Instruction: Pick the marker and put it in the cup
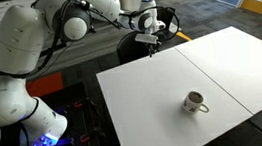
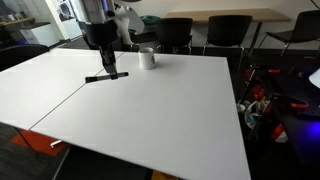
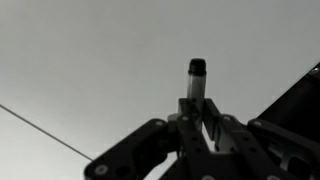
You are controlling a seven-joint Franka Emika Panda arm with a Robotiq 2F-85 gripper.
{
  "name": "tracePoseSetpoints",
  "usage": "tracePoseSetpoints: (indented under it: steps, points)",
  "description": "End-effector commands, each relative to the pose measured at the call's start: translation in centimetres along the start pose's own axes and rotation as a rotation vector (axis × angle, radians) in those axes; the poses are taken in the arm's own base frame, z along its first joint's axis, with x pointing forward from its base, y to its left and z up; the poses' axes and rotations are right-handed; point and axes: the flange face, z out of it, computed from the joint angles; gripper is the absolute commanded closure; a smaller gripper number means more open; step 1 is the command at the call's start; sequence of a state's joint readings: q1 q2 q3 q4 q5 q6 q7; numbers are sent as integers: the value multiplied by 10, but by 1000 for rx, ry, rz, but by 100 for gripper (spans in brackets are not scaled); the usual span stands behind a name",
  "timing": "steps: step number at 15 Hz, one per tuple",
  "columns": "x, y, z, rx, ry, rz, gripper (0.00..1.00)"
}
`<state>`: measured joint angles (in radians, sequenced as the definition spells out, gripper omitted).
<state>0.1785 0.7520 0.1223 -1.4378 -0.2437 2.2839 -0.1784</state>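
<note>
The marker point(image 3: 196, 78) is a thin dark stick. In the wrist view it runs between the fingers of my gripper point(image 3: 200, 122), which are drawn in tight on it. In an exterior view the marker point(image 2: 106, 77) is held crosswise in my gripper, well above the table. The cup point(image 2: 147, 58), a small whitish mug with a loop handle, stands upright a short way beyond the gripper. In the other exterior view the cup point(image 1: 194, 101) stands mid-table and my gripper point(image 1: 148, 45) is at the table's far edge.
The white table point(image 2: 170, 110) has a seam line across it. Dark office chairs point(image 2: 175, 33) stand behind its far edge. Cables and lit equipment point(image 2: 275, 105) lie beside it. The robot base point(image 1: 48, 135) is off the table's side.
</note>
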Motion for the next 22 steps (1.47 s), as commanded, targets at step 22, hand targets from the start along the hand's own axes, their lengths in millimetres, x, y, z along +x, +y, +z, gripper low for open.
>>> tracePoseSetpoints:
  steps: [22]
  points:
    - [-139,81,-48,10,-62,417,95]
